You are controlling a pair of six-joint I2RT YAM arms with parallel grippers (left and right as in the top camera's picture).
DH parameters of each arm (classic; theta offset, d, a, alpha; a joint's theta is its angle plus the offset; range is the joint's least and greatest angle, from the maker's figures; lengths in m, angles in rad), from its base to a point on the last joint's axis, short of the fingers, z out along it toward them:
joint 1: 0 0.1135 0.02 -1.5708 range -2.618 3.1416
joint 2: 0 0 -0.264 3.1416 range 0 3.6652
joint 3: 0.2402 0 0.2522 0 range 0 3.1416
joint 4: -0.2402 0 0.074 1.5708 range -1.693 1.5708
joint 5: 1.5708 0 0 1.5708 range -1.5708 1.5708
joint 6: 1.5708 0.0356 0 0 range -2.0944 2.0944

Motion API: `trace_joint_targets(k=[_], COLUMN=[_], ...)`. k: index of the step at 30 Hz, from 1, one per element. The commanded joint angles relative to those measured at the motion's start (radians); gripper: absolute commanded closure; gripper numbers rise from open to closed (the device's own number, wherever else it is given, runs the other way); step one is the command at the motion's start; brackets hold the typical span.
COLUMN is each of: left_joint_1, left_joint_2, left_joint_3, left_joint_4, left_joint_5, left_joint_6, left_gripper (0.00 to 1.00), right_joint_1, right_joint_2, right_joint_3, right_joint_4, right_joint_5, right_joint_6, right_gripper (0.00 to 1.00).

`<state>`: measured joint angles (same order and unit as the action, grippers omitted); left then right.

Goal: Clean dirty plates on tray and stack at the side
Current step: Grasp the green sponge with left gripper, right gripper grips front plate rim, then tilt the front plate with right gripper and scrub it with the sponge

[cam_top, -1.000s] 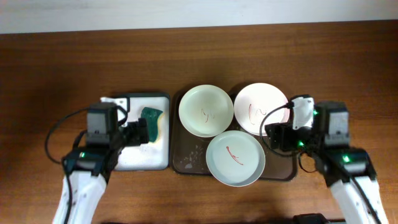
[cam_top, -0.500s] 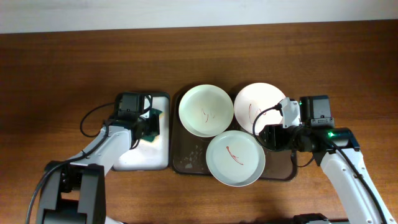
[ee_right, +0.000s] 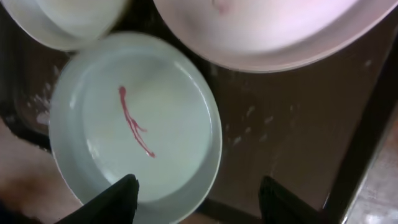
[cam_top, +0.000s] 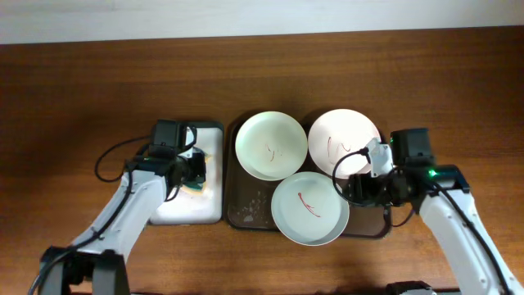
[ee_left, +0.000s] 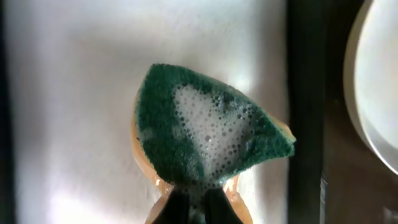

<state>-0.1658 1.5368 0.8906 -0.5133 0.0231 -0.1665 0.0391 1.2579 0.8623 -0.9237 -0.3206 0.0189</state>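
Note:
Three plates lie on the dark tray (cam_top: 246,215): a cream one (cam_top: 271,145) at the back left, a white one (cam_top: 340,141) at the back right, and a pale green one (cam_top: 309,208) in front. Each has thin red smears. My left gripper (ee_left: 198,208) is shut on the near end of a foamy green-and-yellow sponge (ee_left: 205,140), which rests on the white tray (ee_left: 74,93). My right gripper (ee_right: 198,186) is open and straddles the right rim of the pale green plate (ee_right: 137,130), one finger over its inside and the other over the tray floor (ee_right: 280,130).
The small white tray (cam_top: 184,209) sits against the dark tray's left side. Foam flecks dot the dark tray's bare front-left corner. Brown tabletop (cam_top: 82,82) surrounds both trays.
My left gripper moved onto the sponge and shut on it. My right gripper slid forward and left from the white plate to the pale green plate's rim, its jaws narrowing a little.

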Motion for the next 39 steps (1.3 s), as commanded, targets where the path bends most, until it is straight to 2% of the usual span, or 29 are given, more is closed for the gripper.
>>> trace_joint_targets(k=[1,3,9,13,16,22,25,26,27,29,33,36,39], left_joint_1=[-0.004,-0.005,-0.005,-0.005,-0.004,-0.005,-0.005,-0.005,-0.013,-0.080,-0.291,-0.443,-0.559], left_joint_2=[-0.013,-0.013,-0.013,-0.017,-0.025,-0.065,-0.069,-0.069,-0.071,-0.071,-0.065,-0.035,0.040], left_joint_3=[0.004,-0.008,-0.013,-0.012,-0.006,-0.003,-0.003,-0.003,-0.003,-0.003,-0.003,-0.003,-0.003], left_joint_4=[-0.072,-0.083,-0.085,-0.083,-0.079,-0.075,-0.075,-0.069,-0.040,0.045,0.204,0.307,0.419], left_joint_5=[0.005,0.018,0.071,0.071,0.070,0.070,0.084,0.133,0.267,0.428,0.398,0.240,0.180], left_joint_6=[-0.091,-0.092,-0.091,-0.091,-0.091,-0.091,-0.091,-0.090,-0.090,-0.101,-0.274,-0.461,-0.579], left_gripper=[1.00,1.00,1.00,1.00,1.00,1.00,1.00,1.00,1.00,1.00,1.00,1.00,1.00], right_joint_1=[0.006,0.006,0.006,0.006,0.006,0.007,0.006,0.006,0.007,0.007,0.007,0.006,0.007], right_joint_2=[0.089,0.159,0.347,0.384,0.384,0.384,0.384,0.384,0.384,0.384,0.384,0.384,0.384], right_joint_3=[0.011,0.011,0.011,0.011,0.011,0.011,0.011,0.011,0.011,0.011,0.011,0.011,0.011], right_joint_4=[-0.007,-0.002,0.049,0.049,0.049,0.049,0.049,0.049,0.050,0.053,0.053,0.053,0.053], right_joint_5=[-0.009,-0.009,-0.024,-0.025,-0.028,-0.054,-0.055,-0.067,-0.087,-0.095,-0.095,-0.095,-0.095], right_joint_6=[-0.004,-0.004,-0.004,-0.004,-0.004,-0.004,-0.004,-0.004,-0.004,-0.004,-0.004,-0.004,-0.004], right_gripper=[0.37,0.40,0.60,0.78,0.86,0.96,0.96,0.96,0.96,0.96,0.96,0.96,0.96])
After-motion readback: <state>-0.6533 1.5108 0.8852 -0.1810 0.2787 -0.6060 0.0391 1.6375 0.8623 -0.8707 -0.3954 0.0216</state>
